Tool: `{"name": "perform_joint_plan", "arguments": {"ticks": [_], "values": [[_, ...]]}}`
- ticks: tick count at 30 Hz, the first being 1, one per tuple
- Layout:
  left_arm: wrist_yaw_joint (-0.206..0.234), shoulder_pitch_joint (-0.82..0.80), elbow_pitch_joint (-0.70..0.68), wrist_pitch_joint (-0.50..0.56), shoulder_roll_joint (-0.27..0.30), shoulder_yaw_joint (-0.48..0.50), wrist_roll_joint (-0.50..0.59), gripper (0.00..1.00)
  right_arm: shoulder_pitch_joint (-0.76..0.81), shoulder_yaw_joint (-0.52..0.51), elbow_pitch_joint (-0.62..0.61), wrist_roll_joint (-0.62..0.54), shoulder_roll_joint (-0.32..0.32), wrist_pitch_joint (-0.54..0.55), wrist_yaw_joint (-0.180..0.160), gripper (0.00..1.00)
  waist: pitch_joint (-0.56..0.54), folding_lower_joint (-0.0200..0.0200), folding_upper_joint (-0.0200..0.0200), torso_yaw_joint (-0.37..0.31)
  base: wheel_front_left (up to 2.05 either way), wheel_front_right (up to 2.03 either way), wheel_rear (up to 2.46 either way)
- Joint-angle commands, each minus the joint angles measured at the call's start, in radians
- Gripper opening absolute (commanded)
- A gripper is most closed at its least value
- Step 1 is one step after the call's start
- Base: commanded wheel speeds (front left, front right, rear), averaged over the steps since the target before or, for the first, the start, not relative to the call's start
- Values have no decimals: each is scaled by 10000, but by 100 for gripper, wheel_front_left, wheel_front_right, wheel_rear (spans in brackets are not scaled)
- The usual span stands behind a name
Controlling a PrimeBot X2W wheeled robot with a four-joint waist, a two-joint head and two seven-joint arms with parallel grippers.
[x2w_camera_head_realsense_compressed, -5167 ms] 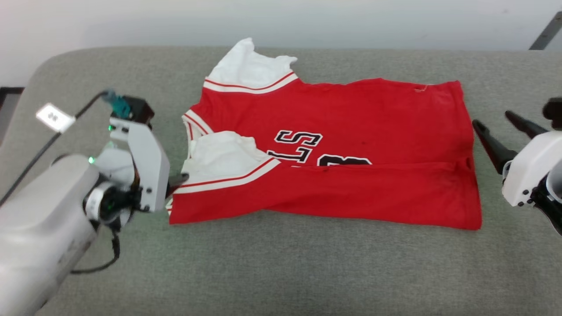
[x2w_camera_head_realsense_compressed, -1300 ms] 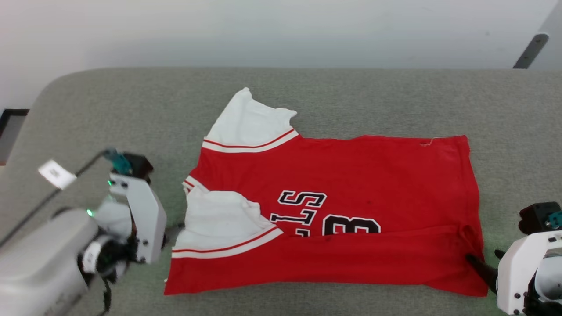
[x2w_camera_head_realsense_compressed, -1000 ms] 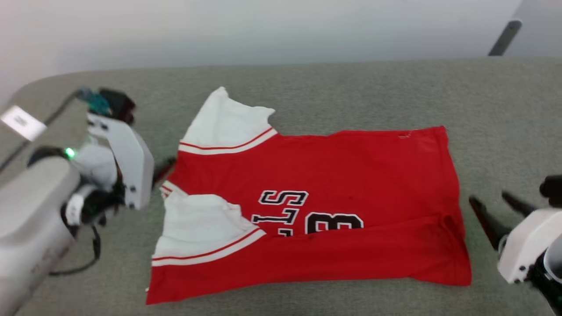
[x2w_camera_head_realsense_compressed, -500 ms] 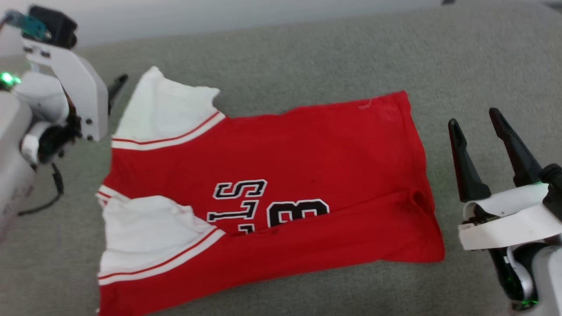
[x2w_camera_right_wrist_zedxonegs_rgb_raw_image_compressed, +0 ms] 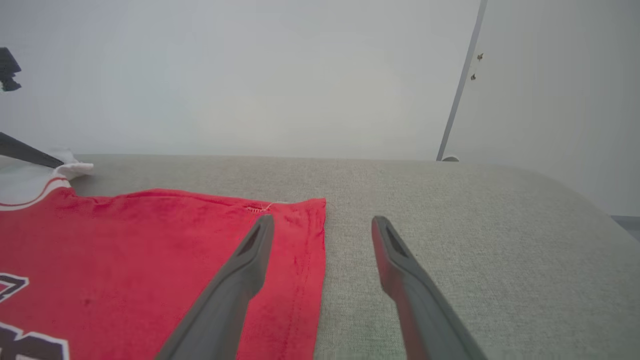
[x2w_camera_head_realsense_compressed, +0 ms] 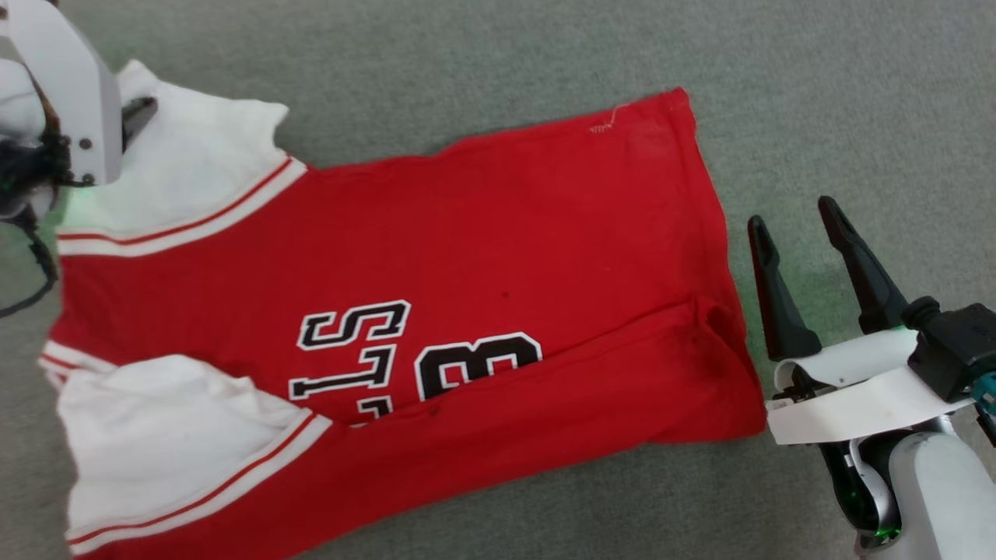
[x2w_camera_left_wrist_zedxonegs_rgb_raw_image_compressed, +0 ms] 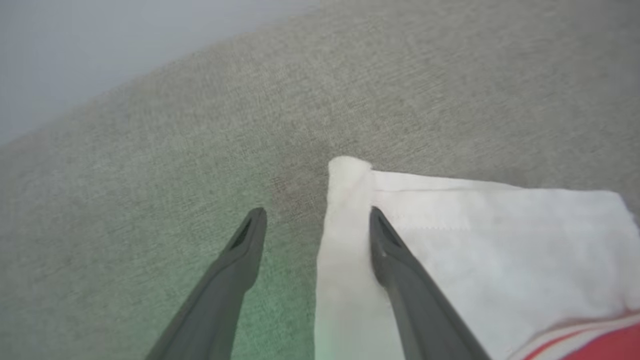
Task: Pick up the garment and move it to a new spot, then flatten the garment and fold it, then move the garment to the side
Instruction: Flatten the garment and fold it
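Red and white against grey: found the garment (x2w_camera_head_realsense_compressed: 498, 233) lying spread on the fabric-covered counter (x2w_camera_head_realsense_compressed: 856, 93), near long edge folded up over the lower part of its black lettering (x2w_camera_head_realsense_compressed: 389, 358). Learnt most about the left gripper (x2w_camera_left_wrist_zedxonegs_rgb_raw_image_compressed: 316, 212) from the left wrist view: saw it open and gripping nothing, straddling the edge of the far white sleeve (x2w_camera_left_wrist_zedxonegs_rgb_raw_image_compressed: 475, 240), one finger over cloth, one over bare counter. Caught merely one dark fingertip (x2w_camera_head_realsense_compressed: 138, 115) of it from the head view. There, made out the right gripper (x2w_camera_head_realsense_compressed: 794, 215) wide open too, just beside the hem and clear of the cloth. Picked up a pale wall (x2w_camera_right_wrist_zedxonegs_rgb_raw_image_compressed: 250, 75) from the right wrist view. Set against half a second before: looked down more steeply from the head, lost the wall there, found the left fingertip at the sleeve rather than off to its side, and saw the same fold.
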Motion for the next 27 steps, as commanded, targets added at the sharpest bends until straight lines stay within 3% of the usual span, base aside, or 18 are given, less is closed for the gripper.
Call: {"name": "perform_joint_plan", "arguments": {"ticks": [1,3,5,10,17,27], "values": [[21,-119,125,128,-26,-24,-30,100,-94,41,20,-10,38,-33,-11,100,350,0,-1,-318,0,0,0],[105,-222,389,524,-61,-97,-50,100,-173,79,105,46,39,9,-11,100,409,0,-1,-348,0,0,0],[189,-165,636,936,-170,-149,-154,0,-244,99,142,95,-6,20,-11,100,450,0,-1,-357,0,0,0],[166,-163,977,1436,-319,-316,-167,0,-563,217,124,469,-116,558,-11,100,488,0,-1,-319,0,0,0],[45,-270,1171,1340,-760,-358,-193,0,-2090,512,420,1037,-681,2557,-11,100,489,0,-1,-33,0,0,0],[-194,-643,1585,1021,-1493,-385,-178,0,-5041,1755,2828,2210,-1441,6116,-11,100,573,0,-1,569,0,0,0]]}}
